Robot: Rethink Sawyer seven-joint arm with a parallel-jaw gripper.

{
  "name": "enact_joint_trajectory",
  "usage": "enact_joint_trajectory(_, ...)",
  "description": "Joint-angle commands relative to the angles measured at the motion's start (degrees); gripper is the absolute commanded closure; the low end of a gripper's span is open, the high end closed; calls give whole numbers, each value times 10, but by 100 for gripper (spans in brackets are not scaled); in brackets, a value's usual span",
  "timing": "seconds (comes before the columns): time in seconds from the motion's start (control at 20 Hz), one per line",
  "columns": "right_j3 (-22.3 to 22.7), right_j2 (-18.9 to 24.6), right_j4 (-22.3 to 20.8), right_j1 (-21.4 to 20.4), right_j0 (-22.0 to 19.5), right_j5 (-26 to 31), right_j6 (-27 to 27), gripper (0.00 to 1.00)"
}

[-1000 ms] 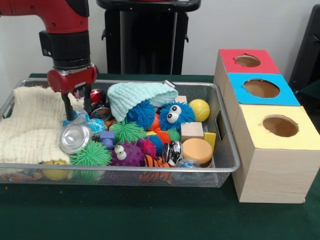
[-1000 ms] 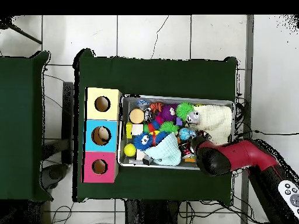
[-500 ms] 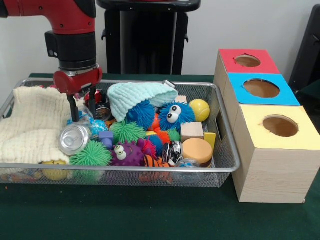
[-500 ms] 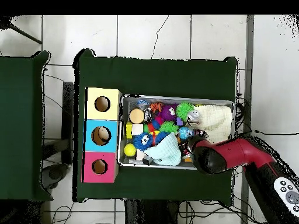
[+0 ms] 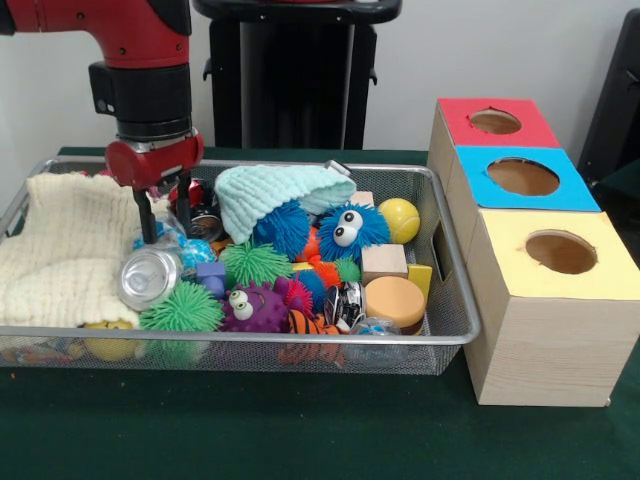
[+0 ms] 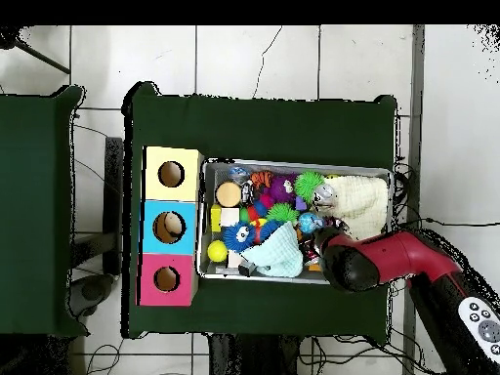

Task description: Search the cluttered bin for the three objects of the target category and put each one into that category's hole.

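The wire mesh bin (image 5: 455, 330) is the landmark here, and everything is placed against it. At its left end lies a cream knitted cloth (image 5: 62, 250), folded over that side. Just right of the cloth, the gripper (image 5: 160, 218) hangs inside the bin with its two dark fingers (image 5: 146, 215) apart, straddling a crinkly clear plastic item I cannot name; nothing is visibly clamped between them.

The task does not say which category is wanted, so the target is a judgement. The nearest candidate is the silver can (image 5: 150, 277), lying on its side directly below and slightly toward the bin's near rail from the fingertips, its round end facing the camera. Its long axis therefore runs roughly from near rail to far rail. That is the relation the next move turns on: the fingers stand side by side along the bin's length, which looks right for closing across the can's width once lowered and shifted a little toward the near rail.

Further right in the bin sit a green spiky ball (image 5: 182, 310), a mint knitted cloth (image 5: 275, 196), a blue googly-eyed fuzzy ball (image 5: 351, 230) and a yellow ball (image 5: 399, 219).

Outside the bin's right end stands the wooden box with red (image 5: 495, 121), blue (image 5: 523, 176) and yellow (image 5: 561, 252) holes.
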Motion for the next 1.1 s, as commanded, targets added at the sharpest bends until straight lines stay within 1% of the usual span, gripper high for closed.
enact_joint_trajectory(0.05, 4, 0, -10, 8, -18, 18, -128, 0)
enact_joint_trajectory(0.2, 5, 2, -10, 12, -24, 15, -130, 0)
enact_joint_trajectory(0.55, 12, 27, 16, 18, -54, 21, -148, 0)
enact_joint_trajectory(0.75, 18, 31, 17, 17, -60, 23, -149, 0)
enact_joint_trajectory(1.1, 17, 30, 16, 18, -58, 33, -156, 0)
